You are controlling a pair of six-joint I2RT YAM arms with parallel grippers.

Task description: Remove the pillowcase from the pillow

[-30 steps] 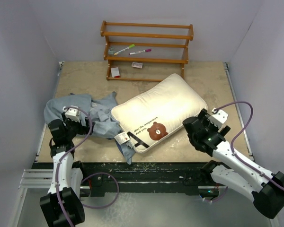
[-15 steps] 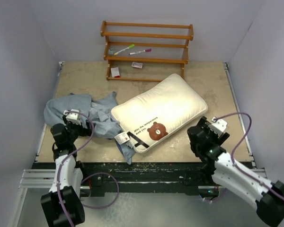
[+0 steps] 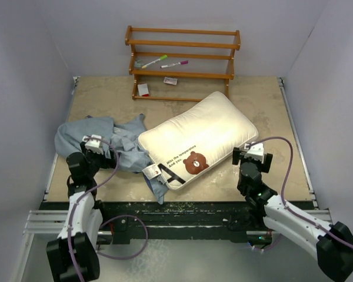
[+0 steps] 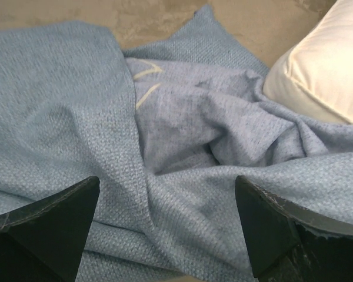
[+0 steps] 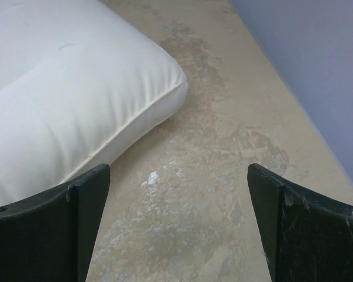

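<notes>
Left of the pillow (image 3: 203, 132), the pillowcase (image 3: 97, 135) lies crumpled on the table (image 3: 106, 97), pale inside showing. Its edge touches the pillow's bear end, and one tail pokes out by the near corner, possibly pinned beneath. The left gripper (image 4: 166, 197) hovers low over that heap with fingers spread wide and holding nothing, probably because the cover looks fully off. The pillow itself rests bare and diagonal. Just beside its right corner, the right gripper (image 5: 177, 176) faces bare tabletop, fingers equally wide and empty. I judge the removal essentially done.
</notes>
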